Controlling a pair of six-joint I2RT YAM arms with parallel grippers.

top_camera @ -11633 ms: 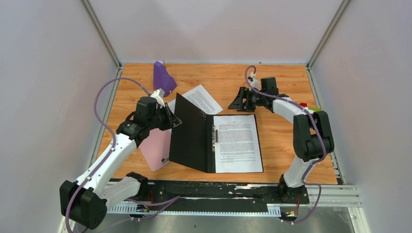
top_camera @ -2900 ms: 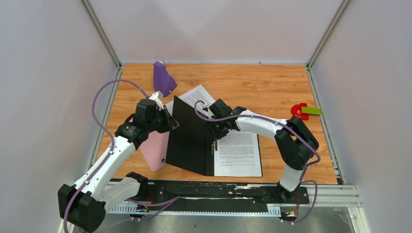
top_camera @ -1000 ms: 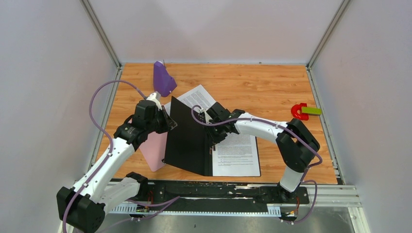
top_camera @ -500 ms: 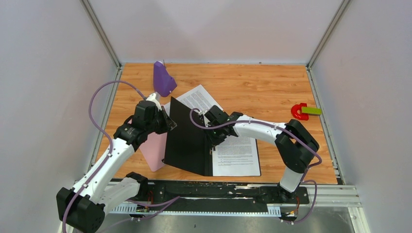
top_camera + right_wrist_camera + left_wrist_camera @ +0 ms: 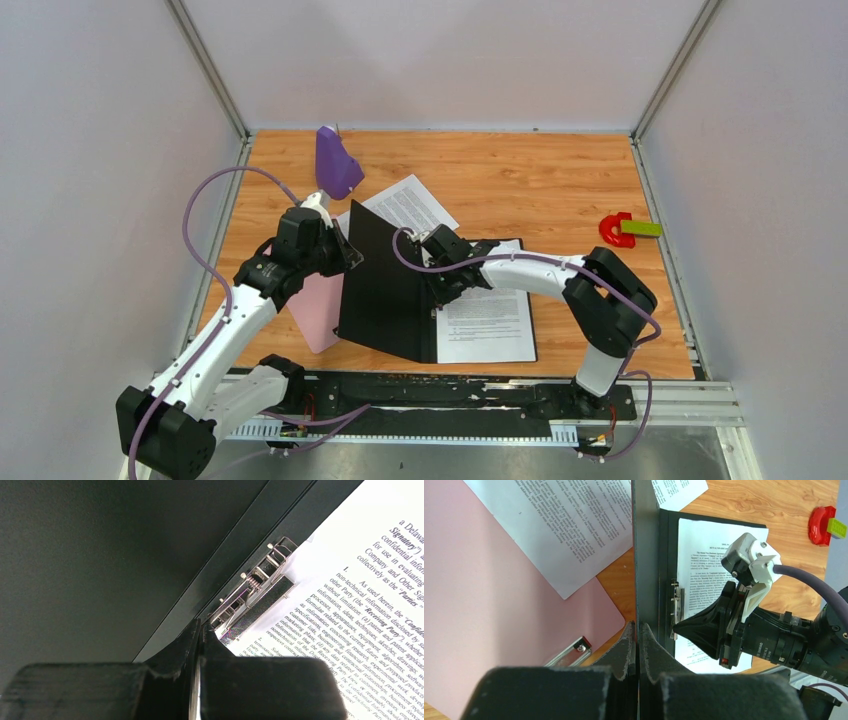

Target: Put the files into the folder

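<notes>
The folder [image 5: 385, 290] lies open, black inside. Its left cover [image 5: 646, 555] stands upright, and my left gripper [image 5: 638, 627] is shut on that cover's edge. One of the files [image 5: 490, 318] lies on the folder's right half, its left edge under the metal clip [image 5: 255, 597]. The other printed sheet [image 5: 405, 203] lies on the table behind the folder. My right gripper [image 5: 200, 630] is shut, its tips at the near end of the clip beside the spine. Whether it pinches the clip's lever I cannot tell. In the left wrist view the right gripper [image 5: 676, 627] points at the clip.
A pink clipboard [image 5: 315, 305] lies left of the folder, partly under the raised cover. A purple object [image 5: 337, 160] stands at the back left. A red and green piece [image 5: 625, 228] sits at the right on the wooden table [image 5: 560, 170].
My right gripper has moved a long way left, nearer and down to the clip and has closed fully. The left gripper keeps the cover raised as before.
</notes>
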